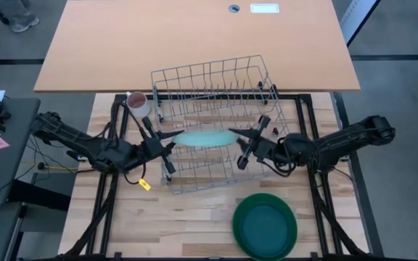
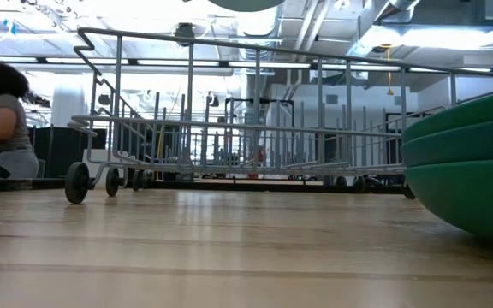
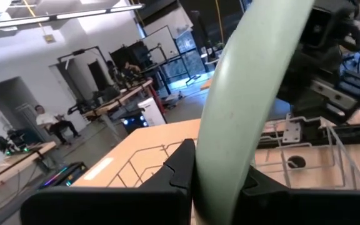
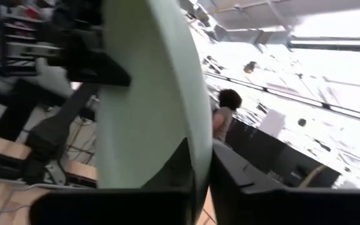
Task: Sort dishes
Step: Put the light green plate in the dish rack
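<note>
High view: the left gripper (image 1: 167, 146) is closed on the left edge of the pale mint plate (image 1: 205, 137), and the right gripper (image 1: 244, 143) is closed on its right edge, so both arms hold the same plate between them. The plate stands on its edge, above the middle of the wire dish rack (image 1: 212, 123). In the left wrist view the two dark fingers (image 3: 177, 169) press on the plate rim (image 3: 242, 112) from both sides. In the right wrist view the fingers (image 4: 230, 172) also clamp the rim of the plate (image 4: 149, 112).

The rack lies on the wooden table (image 1: 187, 225), partly over the edge of an orange desk (image 1: 194, 43). A small pinkish-white mug (image 1: 137, 101) stands just beside the left rear corner of the rack. A stack of dark green plates (image 1: 265, 225) lies on the table near the front, well apart from the rack. A small yellow tag (image 1: 145, 184) hangs from the left arm's cable; I cannot read any writing on it.

In the low view a person (image 2: 2, 120) sits in the room behind the table.
</note>
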Controlling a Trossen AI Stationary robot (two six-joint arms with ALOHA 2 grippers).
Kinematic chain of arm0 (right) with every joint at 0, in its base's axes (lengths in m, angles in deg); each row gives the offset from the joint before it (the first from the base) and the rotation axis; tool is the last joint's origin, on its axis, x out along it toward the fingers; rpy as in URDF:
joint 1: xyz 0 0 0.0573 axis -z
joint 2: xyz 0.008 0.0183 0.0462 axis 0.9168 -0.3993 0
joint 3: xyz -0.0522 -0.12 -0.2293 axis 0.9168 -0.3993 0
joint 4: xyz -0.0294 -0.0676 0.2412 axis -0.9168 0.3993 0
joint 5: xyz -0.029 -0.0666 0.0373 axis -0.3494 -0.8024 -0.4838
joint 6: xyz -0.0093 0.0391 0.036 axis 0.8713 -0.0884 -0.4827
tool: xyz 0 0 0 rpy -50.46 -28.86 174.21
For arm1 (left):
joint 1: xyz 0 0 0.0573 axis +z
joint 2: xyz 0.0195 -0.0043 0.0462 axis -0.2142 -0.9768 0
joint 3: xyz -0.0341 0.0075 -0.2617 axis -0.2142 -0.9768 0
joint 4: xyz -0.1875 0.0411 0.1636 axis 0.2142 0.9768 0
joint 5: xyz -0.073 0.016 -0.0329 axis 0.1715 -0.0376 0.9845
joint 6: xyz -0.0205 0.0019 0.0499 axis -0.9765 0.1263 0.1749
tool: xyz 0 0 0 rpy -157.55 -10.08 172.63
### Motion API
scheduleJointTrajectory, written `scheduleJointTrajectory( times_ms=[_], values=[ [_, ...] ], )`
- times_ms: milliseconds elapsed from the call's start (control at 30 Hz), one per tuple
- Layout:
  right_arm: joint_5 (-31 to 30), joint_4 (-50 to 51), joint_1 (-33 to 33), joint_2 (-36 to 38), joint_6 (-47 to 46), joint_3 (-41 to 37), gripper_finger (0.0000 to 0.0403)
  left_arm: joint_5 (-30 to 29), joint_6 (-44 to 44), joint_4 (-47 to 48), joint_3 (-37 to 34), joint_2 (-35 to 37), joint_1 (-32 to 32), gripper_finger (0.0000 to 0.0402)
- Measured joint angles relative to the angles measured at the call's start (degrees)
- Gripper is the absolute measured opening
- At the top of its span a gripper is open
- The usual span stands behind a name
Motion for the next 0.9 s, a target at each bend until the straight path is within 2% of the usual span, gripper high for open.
scheduleJointTrajectory(
  times_ms=[233, 467, 567, 700, 900],
  values=[
    [-2.39, -0.58, 0.24, -0.01, -0.36, 0.02, 0.0014, 1.71, -1.5, 2.25, 0.0, -0.07, 0.0, 0.0044],
    [-7.06, -0.36, -0.22, -0.01, 1.51, 0.02, 0.0014, 2.81, -6.43, 7.58, 0.0, -0.18, -0.04, 0.012],
    [-11.03, -0.12, -0.9, 0.35, 4.17, 0.02, 0.0014, 1.91, -7.84, 8.9, 0.0, 0.04, -0.04, 0.0155],
    [-19.35, -1.07, -3.02, 1.41, 9.32, -0.04, 0.0014, 0.19, -9.41, 10.36, 0.0, 0.83, -0.04, 0.0185],
    [-26.22, -1.09, -6.22, 3.9, 15.14, -0.04, 0.0014, 0.02, -18.41, 16.84, 0.0, 4.8, 0.01, 0.0198]
  ],
)
